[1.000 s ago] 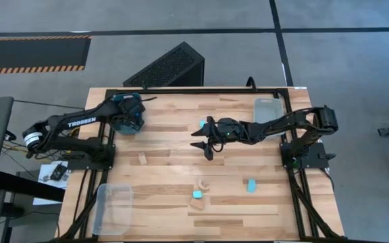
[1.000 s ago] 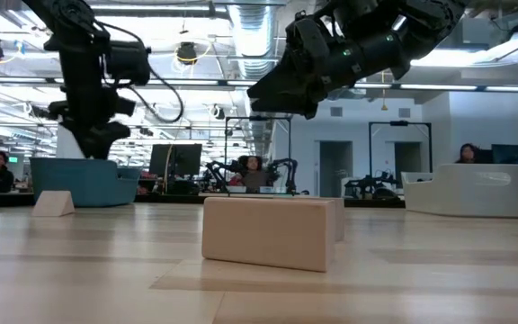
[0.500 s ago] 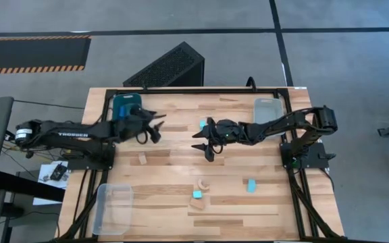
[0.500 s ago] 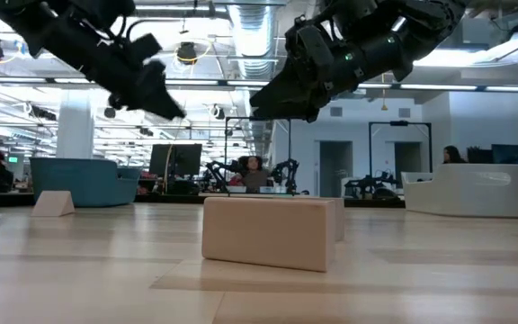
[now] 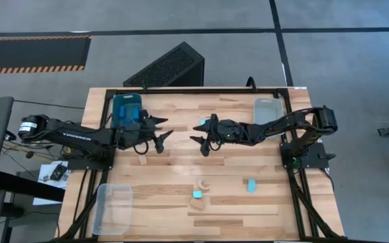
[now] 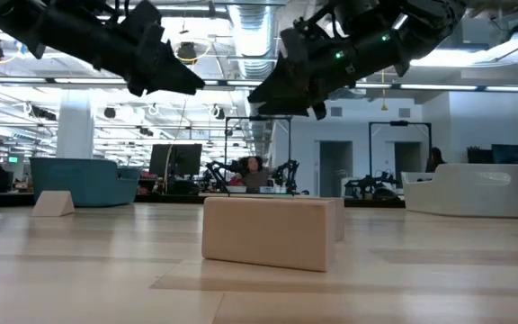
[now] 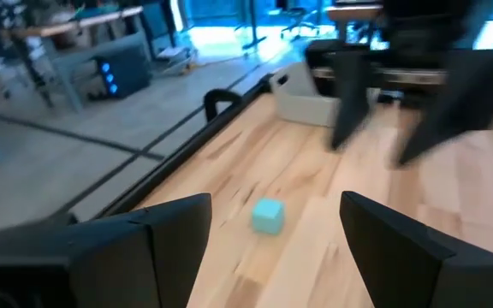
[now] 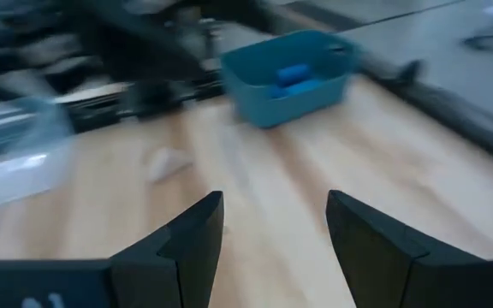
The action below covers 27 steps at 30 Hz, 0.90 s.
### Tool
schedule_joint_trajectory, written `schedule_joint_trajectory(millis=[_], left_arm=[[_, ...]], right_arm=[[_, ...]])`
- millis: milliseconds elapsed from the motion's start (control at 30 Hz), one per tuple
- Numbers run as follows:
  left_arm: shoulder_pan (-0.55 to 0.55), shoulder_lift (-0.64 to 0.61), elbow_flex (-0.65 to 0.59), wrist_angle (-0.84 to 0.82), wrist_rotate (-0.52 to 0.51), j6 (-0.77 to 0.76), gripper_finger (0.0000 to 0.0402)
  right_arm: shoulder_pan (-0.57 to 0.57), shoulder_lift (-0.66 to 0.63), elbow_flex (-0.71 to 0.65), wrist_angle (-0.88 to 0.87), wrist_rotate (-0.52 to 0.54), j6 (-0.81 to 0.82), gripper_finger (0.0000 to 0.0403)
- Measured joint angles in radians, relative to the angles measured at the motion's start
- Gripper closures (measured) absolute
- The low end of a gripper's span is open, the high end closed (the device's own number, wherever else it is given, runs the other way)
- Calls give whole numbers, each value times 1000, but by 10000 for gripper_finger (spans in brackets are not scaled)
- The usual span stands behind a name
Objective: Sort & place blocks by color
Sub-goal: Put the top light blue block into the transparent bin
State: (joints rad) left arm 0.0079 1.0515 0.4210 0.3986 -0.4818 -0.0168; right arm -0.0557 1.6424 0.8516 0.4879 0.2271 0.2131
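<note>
Pale wooden planks make up the table (image 5: 181, 209), framed in black rail on a grey concrete floor; a teal bin (image 5: 125, 108) sits at its far left corner, one clear bin (image 5: 269, 108) at the far right and another clear bin (image 5: 113, 208) at the near left.

Judging by what lies where, sorting is barely under way; the right wrist view shows two blue blocks (image 8: 291, 74) already inside the teal bin, while the rest remain loose on the wood: a cyan cube (image 5: 202, 124) near the far middle, a cyan block (image 5: 251, 185) toward the near right, another cyan block (image 5: 197, 194) beside the tan arch (image 5: 200, 183), a tan wedge (image 5: 142, 158) left of centre, and a tan brick (image 6: 271, 232).

Both arms hover over the middle of the table; the left gripper (image 5: 159, 131) has its fingers spread and empty, and the right gripper (image 5: 199, 140) is likewise spread and carrying nothing.

The high and right wrist views reveal the teal bin's contents; only the left wrist view puts the cyan cube squarely between the left fingers (image 7: 178, 231); the low view alone shows both grippers well above the surface.
</note>
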Motion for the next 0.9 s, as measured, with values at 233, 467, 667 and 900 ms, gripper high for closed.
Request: schedule_joint_trajectory(millis=[233, 467, 667, 900], left_arm=[[-2, 5, 1, 57, 7, 32, 152], [-1, 5, 1, 63, 32, 57, 152], [20, 5, 9, 70, 32, 80, 152], [23, 4, 10, -13, 29, 29, 152]], right_arm=[[-85, 0, 0, -78, 164, -3, 170], [-184, 0, 0, -268, 112, -37, 167], [-218, 0, 0, -268, 30, -60, 149], [-194, 95, 3, -197, 36, 213, 144]])
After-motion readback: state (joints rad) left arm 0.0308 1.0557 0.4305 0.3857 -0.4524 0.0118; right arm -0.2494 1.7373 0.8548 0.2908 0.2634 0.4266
